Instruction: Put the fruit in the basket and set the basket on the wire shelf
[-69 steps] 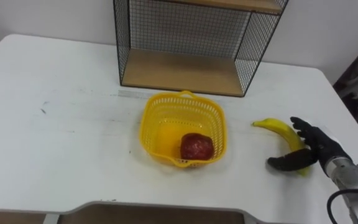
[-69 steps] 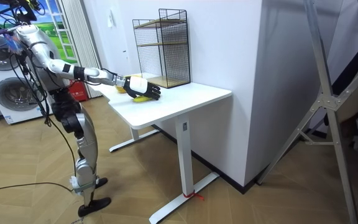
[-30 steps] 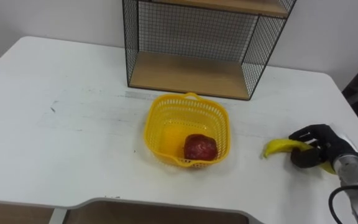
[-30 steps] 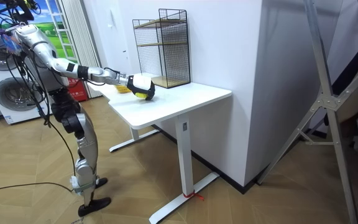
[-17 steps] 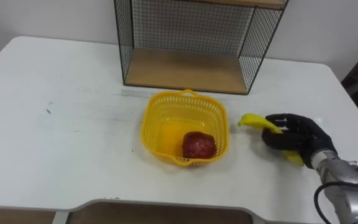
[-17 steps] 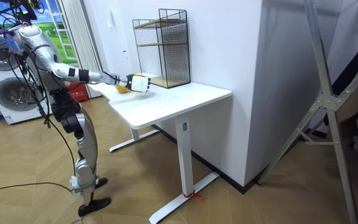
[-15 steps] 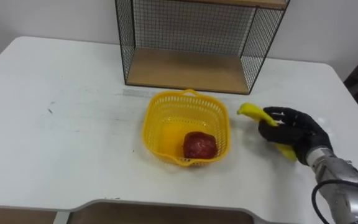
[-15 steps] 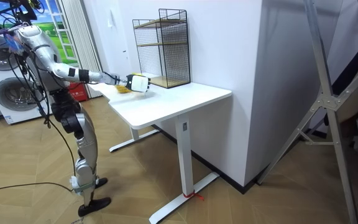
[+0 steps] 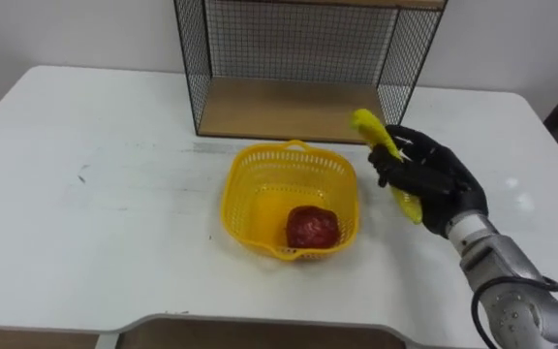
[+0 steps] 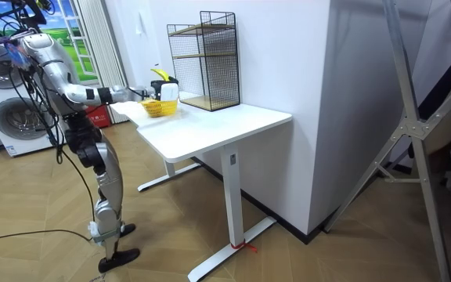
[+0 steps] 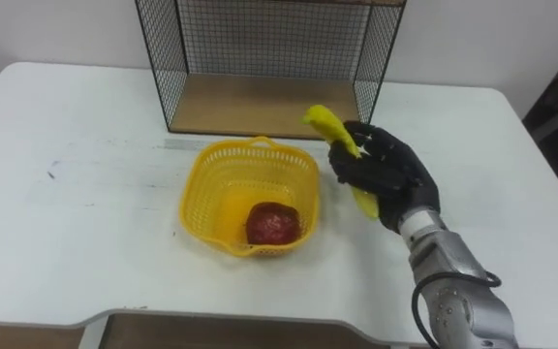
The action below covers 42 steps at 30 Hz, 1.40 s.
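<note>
yellow basket [image 9: 243,218] mid-table, banana [image 9: 368,128] raised just to its right
from the left: white table [image 9: 95,165], then the basket with 1 red fruit [image 9: 310,228] inside, the wire shelf [image 9: 289,109] standing just behind it. beside the basket's right rim the robot's right hand [image 9: 432,179] has dark fingers curled round the banana, holding it clear of the tabletop, upper tip toward the shelf.

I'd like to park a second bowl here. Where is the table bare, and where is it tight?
Bare: the table left of the yellow basket, and its front strip. Tight: the gap between basket and wire shelf, and right of the basket, where the right hand holds the banana.
</note>
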Tool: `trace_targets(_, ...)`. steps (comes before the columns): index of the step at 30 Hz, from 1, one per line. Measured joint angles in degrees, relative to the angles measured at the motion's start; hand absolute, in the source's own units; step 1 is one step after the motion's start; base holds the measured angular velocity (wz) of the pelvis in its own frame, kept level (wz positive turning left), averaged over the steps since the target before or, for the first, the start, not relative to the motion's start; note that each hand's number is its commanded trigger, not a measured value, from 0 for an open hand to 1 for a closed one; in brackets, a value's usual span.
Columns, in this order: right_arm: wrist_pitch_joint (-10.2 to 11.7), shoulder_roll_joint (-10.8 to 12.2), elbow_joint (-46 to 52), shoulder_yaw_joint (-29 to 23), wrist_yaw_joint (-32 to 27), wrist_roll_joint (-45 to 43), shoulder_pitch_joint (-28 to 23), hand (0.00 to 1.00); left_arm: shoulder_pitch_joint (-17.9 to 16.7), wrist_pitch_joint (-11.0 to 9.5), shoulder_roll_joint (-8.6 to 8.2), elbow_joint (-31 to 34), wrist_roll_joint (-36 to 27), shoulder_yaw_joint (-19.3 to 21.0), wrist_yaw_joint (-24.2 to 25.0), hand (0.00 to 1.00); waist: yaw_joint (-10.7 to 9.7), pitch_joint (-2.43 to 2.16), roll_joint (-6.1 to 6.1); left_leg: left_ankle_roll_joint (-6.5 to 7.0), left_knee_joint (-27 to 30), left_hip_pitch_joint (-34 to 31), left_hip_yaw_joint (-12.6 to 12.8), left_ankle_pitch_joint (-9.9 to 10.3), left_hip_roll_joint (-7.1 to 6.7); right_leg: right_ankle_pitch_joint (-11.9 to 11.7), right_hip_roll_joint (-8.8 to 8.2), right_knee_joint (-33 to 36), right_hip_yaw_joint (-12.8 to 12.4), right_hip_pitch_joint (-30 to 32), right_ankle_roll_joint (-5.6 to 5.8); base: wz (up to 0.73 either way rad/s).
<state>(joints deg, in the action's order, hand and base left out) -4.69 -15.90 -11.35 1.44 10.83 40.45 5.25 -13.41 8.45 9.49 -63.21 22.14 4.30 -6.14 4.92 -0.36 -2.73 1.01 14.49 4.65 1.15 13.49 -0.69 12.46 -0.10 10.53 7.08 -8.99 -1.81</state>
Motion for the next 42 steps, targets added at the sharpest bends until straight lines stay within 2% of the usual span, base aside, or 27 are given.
trace_targets(6, 0.0, 0.0, 4.8, 0.0, 0.7, -1.3, 0.2, 1.00, -0.7, 0.0, 0.00, 0.5, 0.0, -0.1, 0.1, 0.00, 0.1, 0.03, -0.55, 0.02, -0.1, -0.2, -0.3, 0.0, -0.04, 0.0, 0.05, -0.5, 0.3, -0.1, 0.02, 0.03)
trace_targets(9, 0.0, 0.0, 5.7, 0.1, 1.0, -7.0, 0.4, 1.00, -1.3, 0.0, 0.00, 0.5, 0.0, -0.2, 0.1, 0.00, 0.2, -0.10, -1.03, 0.02, -0.1, 0.0, 0.1, 0.0, 0.01, 0.0, 0.23, -0.7, -0.7, 0.1, 0.00, -0.06)
trace_targets(14, 0.0, -0.1, 8.4, 1.8, 2.2, -17.1, 0.7, 1.00, -1.1, -0.3, 0.02, 0.4, -0.1, -0.2, 0.0, 0.00, 0.2, -0.20, -1.60, 0.03, -0.3, -0.8, 0.5, 0.0, 0.05, 0.0, 0.23, -0.3, -0.9, 1.2, 0.02, -0.05)
trace_targets(15, 0.0, -0.3, 9.2, 1.8, 2.6, -19.1, 1.0, 0.66, -1.0, -0.4, 0.02, 0.5, -0.1, -0.2, 0.0, 0.00, 0.2, -0.19, -1.60, 0.03, -0.2, -1.1, 0.5, 0.0, 0.08, 0.0, 0.21, 0.1, -0.9, 1.7, 0.02, 0.00)
trace_targets(16, 0.0, -0.3, 9.6, 1.8, 2.6, -20.0, 1.1, 0.55, -0.8, -0.5, 0.03, 0.6, -0.1, -0.2, 0.0, 0.00, 0.2, -0.10, -1.54, 0.03, -0.2, -1.1, 0.5, 0.0, 0.06, 0.0, 0.20, 0.1, -0.9, 1.8, 0.02, 0.00)
trace_targets(17, 0.0, -0.3, 10.1, 1.8, 2.8, -21.3, 1.5, 0.00, -0.6, -0.8, 0.06, 0.6, -0.1, -0.2, 0.0, 0.00, 0.2, 0.08, -1.42, 0.03, -0.2, -1.1, 0.5, 0.0, 0.06, 0.0, 0.18, 0.1, -0.9, 1.8, 0.02, 0.00)
trace_targets(20, 0.0, -0.3, 10.7, 1.8, 3.2, -24.7, 2.4, 0.00, -0.3, -1.4, 0.10, 0.6, -0.1, -0.2, 0.1, 0.00, 0.4, 0.13, -1.61, 0.04, -0.6, -1.1, 0.5, 0.0, 0.07, 0.0, 0.19, 0.1, -0.8, 1.7, 0.02, 0.00)
trace_targets(27, 0.0, -0.2, 12.1, 2.4, 5.6, -26.3, 2.4, 0.00, 0.2, -1.3, 0.13, 0.3, -0.1, -0.2, 0.1, 0.00, 1.0, 0.80, -2.57, 0.05, -0.6, -1.1, 0.5, -0.1, 0.07, 0.0, 0.15, 0.1, -0.6, 1.7, 0.02, 0.00)
trace_targets(35, -0.1, -0.2, 12.1, 3.3, 7.3, -27.5, 2.4, 0.00, 0.4, -1.3, 0.17, 0.3, -0.1, -0.3, 0.4, 0.00, 1.9, 0.63, -2.91, 0.05, -0.6, -1.2, 0.3, -0.1, 0.06, 0.0, 0.10, 0.1, -0.4, 1.7, 0.03, 0.00)
trace_targets(42, -0.4, -0.1, 12.3, 4.1, 8.4, -29.2, 2.4, 0.00, 0.5, -1.0, 0.21, 0.4, -0.1, -0.2, 0.4, 0.00, 1.9, 0.61, -2.23, 0.05, -0.3, -1.3, 0.2, -0.1, 0.07, 0.0, 0.06, 0.1, 0.1, 1.6, 0.03, 0.00)
